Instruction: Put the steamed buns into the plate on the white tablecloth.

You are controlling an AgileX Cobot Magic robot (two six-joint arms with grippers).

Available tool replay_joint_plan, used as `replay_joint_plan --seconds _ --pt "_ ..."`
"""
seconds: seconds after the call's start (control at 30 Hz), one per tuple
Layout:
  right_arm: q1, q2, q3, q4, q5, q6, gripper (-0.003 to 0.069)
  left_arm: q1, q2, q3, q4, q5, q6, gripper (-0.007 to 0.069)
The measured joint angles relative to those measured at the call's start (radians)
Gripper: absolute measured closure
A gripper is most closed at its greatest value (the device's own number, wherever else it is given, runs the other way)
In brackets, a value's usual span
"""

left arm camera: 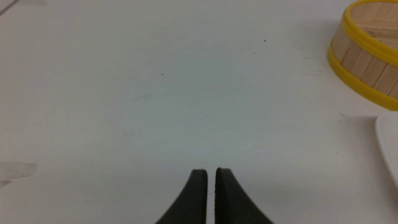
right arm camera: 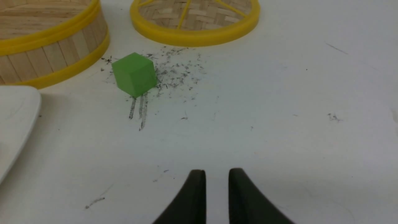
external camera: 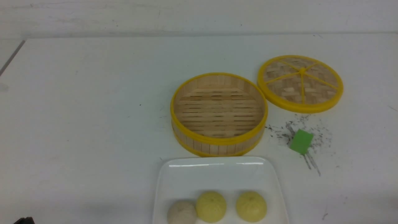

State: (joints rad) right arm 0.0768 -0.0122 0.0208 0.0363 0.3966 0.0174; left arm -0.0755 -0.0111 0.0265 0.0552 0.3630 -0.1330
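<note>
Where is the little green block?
In the front view the green block sits on the white tablecloth, right of the steamer basket and in front of its lid, among dark scuffs.

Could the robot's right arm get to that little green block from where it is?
Probably yes. The green block stands alone on the white tablecloth, ahead of the right gripper, with nothing between them; the steamer basket stands off to one side.

Left of the bamboo steamer basket (external camera: pixel 219 114) the white tablecloth (external camera: pixel 84 118) lies bare and wide. Right of the basket stand the woven lid (external camera: pixel 300 83) and a green cube (external camera: pixel 301 141); just before it, the plate (external camera: pixel 217 174) nearly touches, leaving a narrow gap.
</note>
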Motion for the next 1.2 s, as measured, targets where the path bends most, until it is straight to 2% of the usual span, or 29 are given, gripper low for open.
replay_joint_plan --seconds 1.2 --pt "0.0 0.0 0.0 0.0 0.0 0.0 0.0465 0.0 0.0 0.0 0.011 0.005 0.0 0.0526"
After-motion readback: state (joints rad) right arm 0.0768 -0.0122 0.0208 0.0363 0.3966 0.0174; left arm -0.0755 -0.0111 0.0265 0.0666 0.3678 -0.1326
